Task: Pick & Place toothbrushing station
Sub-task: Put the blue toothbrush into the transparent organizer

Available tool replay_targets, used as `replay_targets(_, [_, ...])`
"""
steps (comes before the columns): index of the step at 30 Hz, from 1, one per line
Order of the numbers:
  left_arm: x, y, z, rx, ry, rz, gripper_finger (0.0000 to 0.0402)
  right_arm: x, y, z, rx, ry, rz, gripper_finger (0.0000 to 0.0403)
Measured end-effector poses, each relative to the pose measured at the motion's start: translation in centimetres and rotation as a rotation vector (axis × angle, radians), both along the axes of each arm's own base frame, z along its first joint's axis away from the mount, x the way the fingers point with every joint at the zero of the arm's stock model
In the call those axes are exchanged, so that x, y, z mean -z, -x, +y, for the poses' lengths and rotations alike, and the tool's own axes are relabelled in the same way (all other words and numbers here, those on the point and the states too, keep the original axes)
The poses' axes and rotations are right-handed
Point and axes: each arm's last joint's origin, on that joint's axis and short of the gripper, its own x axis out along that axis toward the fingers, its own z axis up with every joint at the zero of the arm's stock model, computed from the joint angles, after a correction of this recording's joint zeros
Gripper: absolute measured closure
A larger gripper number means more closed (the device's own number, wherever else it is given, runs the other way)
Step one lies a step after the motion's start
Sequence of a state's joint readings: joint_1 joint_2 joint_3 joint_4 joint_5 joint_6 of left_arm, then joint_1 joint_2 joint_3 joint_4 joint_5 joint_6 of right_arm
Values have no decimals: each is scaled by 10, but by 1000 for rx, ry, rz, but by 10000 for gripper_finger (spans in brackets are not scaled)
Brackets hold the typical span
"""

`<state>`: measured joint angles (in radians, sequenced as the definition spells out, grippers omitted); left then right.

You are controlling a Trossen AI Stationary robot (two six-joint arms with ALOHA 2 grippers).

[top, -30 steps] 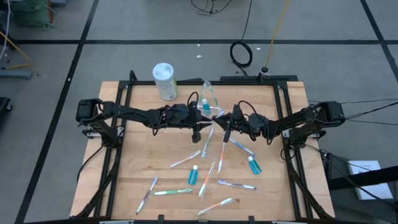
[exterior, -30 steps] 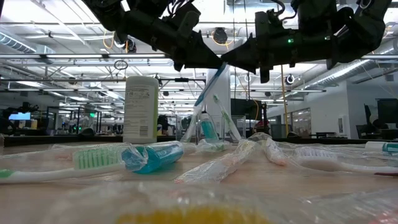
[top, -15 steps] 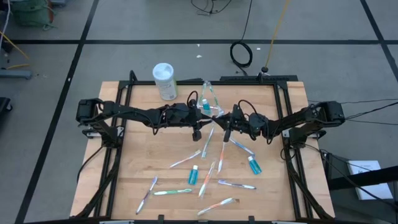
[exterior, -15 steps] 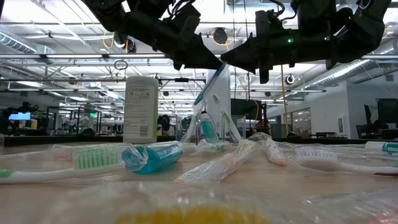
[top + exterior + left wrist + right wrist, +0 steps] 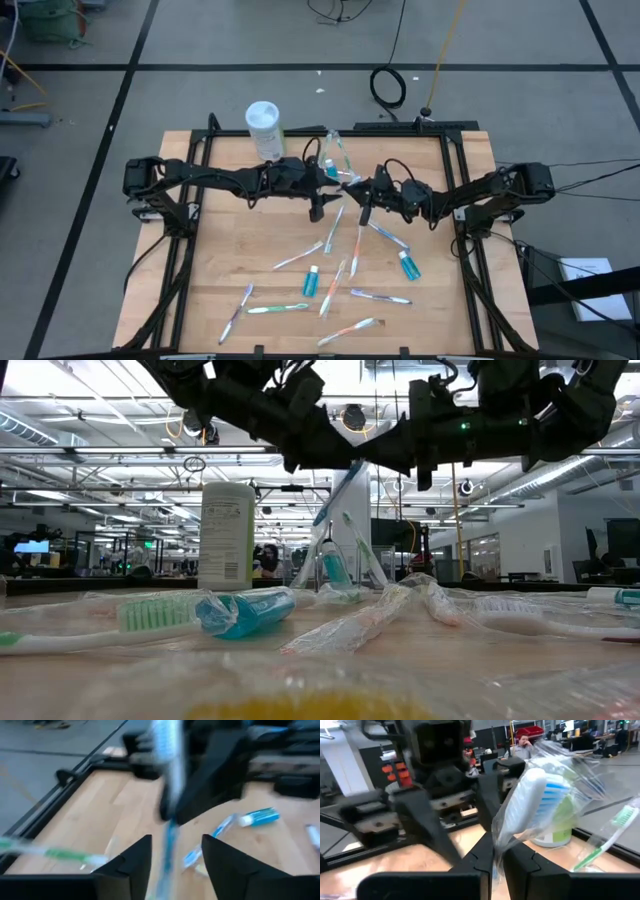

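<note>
Handover moment above the bench's middle, toward the far edge. The left end effector (image 5: pixel 330 190) had just spread its fingers and, against the frames a second and half a second earlier, the left arm had barely moved, but the wrapped blue toothbrush (image 5: pixel 540 795) was now carried by the right end effector (image 5: pixel 362 207) alone, which was clamped shut on its handle. Judgement: the transfer looked done, and the right arm could go on to drop the brush into the clear plastic cup (image 5: pixel 335 152) standing near the far edge at centre, just beside the white canister (image 5: pixel 266 130). The cup already held a couple of brushes and a blue toothpaste tube (image 5: pixel 334 566). Most of the station was still loose: several toothbrushes (image 5: pixel 300 257) and two toothpaste tubes (image 5: pixel 311 281) lay scattered over the near half of the bench. The high view gave the layout but hid the finger state; the left wrist view showed its two dark fingers (image 5: pixel 127 865) apart with the blurred brush running between them, not pinched. The right wrist view showed the brush head in crinkled film, close up. The low view showed both arms meeting overhead, the brush (image 5: pixel 340 490) slanting down between them, well clear of the cup.
</note>
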<state>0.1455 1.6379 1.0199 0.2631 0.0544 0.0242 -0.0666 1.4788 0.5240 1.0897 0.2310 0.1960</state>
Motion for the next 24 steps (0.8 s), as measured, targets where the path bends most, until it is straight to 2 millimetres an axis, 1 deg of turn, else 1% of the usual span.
replay_targets(3, [-2, -1, -1, 30, 12, -21, 201, 0, 0, 0, -1, -1, -1, 385])
replay_targets(5, [-2, -1, -1, 29, 11, -21, 199, 0, 0, 0, -1, 0, -4, 385])
replay_targets(10, [-2, -1, 1, 14, 7, -26, 217, -6, 0, 1, -22, 3, -58, 385])
replay_targets(14, [-3, 0, 8, -8, 3, -37, 241, -8, 1, 1, -29, -14, -92, 385])
replay_targets(17, [-4, 0, 11, -9, 3, -49, 265, -7, 0, 1, -23, 15, -76, 382])
replay_targets(24, [-4, 0, 11, 1, 7, -46, 351, -7, 0, 1, -16, 69, -58, 354])
